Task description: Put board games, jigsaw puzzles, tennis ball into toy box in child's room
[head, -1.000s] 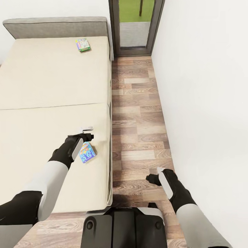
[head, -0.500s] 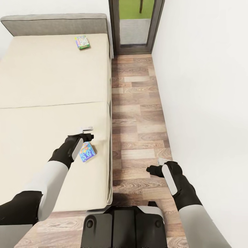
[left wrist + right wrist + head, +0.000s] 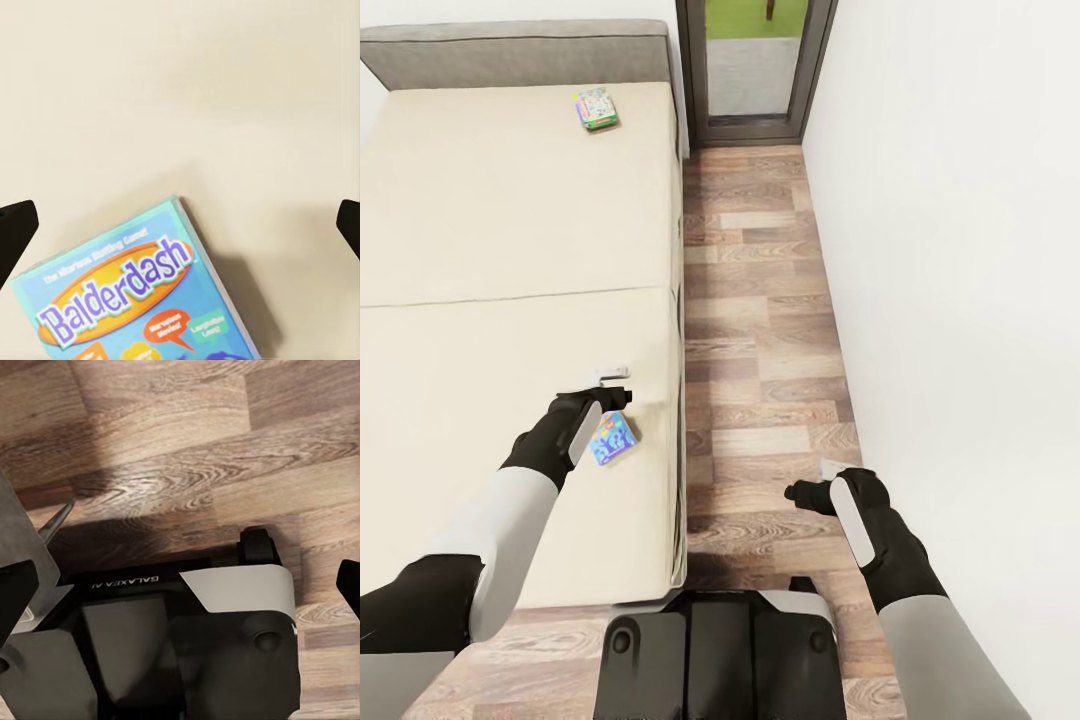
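On the cream bed (image 3: pixel 480 230), a blue-yellow board game (image 3: pixel 612 440) printed "Balderdash" lies flat near the right edge. My left gripper (image 3: pixel 615 385) hovers just over its far end, open, fingers apart from it. In the left wrist view the board game (image 3: pixel 135 300) lies on the mattress between the spread fingertips (image 3: pixel 16 229) of the left gripper (image 3: pixel 184 229). A second, white-green board game (image 3: pixel 596 108) rests near the headboard. My right gripper (image 3: pixel 810 480) hangs open over the floor, holding nothing; the right wrist view has the right gripper (image 3: pixel 180 585) above my own base (image 3: pixel 150 652).
A grey headboard (image 3: pixel 520 55) closes the bed's far end. A strip of wood-plank floor (image 3: pixel 760 300) runs between the bed and the white wall (image 3: pixel 960 250) on the right, ending at a dark-framed glass door (image 3: pixel 755 70). My base (image 3: pixel 710 650) stands at the bed's foot corner.
The whole picture has shifted a little, so the camera moved. My right gripper has risen slightly over the floor. The left gripper stays over the blue game.
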